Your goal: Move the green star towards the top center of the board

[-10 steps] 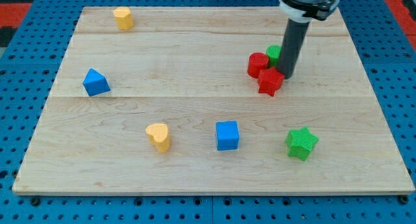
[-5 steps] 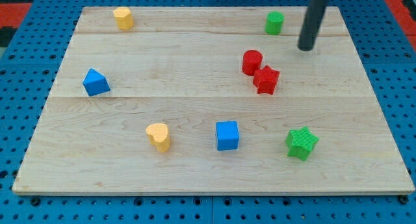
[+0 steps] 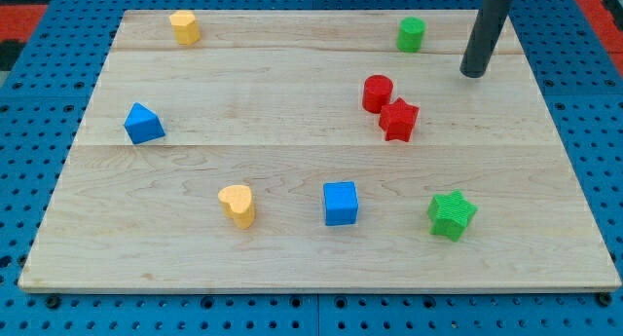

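The green star [image 3: 451, 215] lies near the board's bottom right. My tip [image 3: 472, 74] is at the board's upper right, far above the star and a little to its right, touching no block. A green cylinder [image 3: 411, 33] stands to the tip's upper left, near the top edge.
A red cylinder [image 3: 377, 93] and a red star [image 3: 398, 119] sit together between the tip and the green star, left of both. A blue cube [image 3: 341, 203] is left of the green star. A yellow heart [image 3: 237, 205], a blue triangle [image 3: 143, 123] and a yellow block [image 3: 184, 27] lie further left.
The green cylinder went from beside the red blocks to the top edge. My tip moved from the red blocks up and to the right, then a little further right. The red blocks shifted slightly.
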